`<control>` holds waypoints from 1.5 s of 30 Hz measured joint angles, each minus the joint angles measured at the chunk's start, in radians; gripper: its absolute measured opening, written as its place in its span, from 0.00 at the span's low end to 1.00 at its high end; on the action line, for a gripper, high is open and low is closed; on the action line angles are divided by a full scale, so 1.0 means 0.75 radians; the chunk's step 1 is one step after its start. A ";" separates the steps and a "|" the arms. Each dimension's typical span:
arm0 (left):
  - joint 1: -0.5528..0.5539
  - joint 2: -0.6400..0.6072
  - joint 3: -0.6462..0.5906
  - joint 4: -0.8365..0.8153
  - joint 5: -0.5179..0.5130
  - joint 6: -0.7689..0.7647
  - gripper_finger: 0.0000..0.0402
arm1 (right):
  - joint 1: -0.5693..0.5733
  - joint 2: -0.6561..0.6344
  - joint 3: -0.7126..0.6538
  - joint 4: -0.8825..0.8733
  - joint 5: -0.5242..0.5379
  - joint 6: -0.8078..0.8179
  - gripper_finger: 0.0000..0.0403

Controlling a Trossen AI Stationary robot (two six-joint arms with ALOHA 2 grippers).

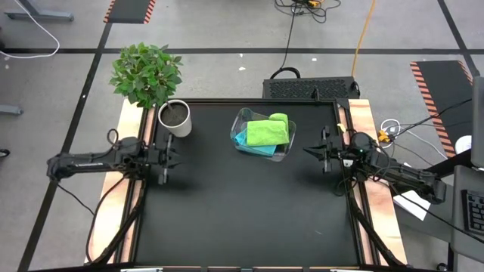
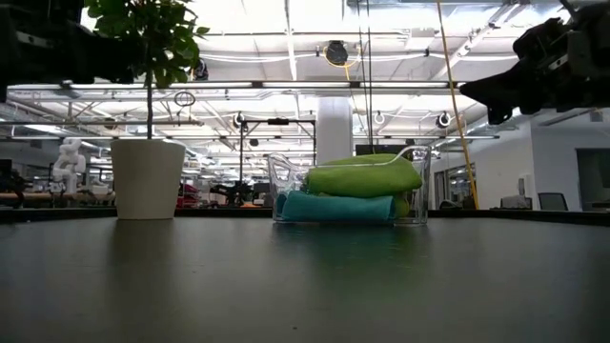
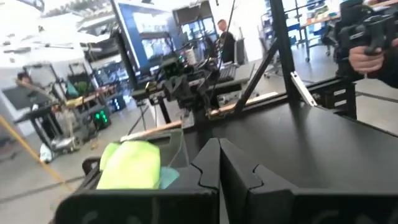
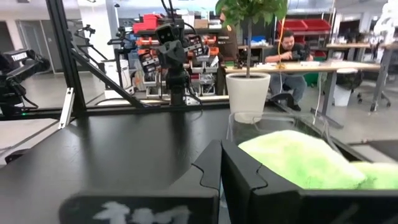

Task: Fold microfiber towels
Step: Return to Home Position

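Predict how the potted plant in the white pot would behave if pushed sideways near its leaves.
The potted plant probably tips rather than slides: its leaves sit high on a thin stem above a narrow white pot. Pushed low on the pot, it would likelier slide on its flat base across the table. The leaves would likely bend.

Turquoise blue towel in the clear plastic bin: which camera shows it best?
The low view: the turquoise blue towel shows side-on as a full band beneath the bright green towel. The high view shows only a sliver at the green towel's edge, the left wrist view a small corner, the right wrist view none.
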 joint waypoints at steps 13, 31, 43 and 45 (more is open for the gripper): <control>0.019 -0.118 -0.035 -0.283 0.009 -0.099 0.01 | 0.000 0.010 0.000 -0.105 0.002 0.021 0.00; 0.018 -0.043 -0.035 -0.342 0.120 -0.086 0.08 | 0.000 0.157 0.000 0.015 0.005 -0.023 0.00; 0.017 -0.002 -0.035 -0.323 -0.012 -0.132 0.12 | 0.000 0.157 0.000 0.070 0.008 -0.039 0.00; 0.017 -0.002 -0.035 -0.331 -0.090 -0.135 0.12 | 0.000 0.157 0.000 0.070 0.009 -0.039 0.00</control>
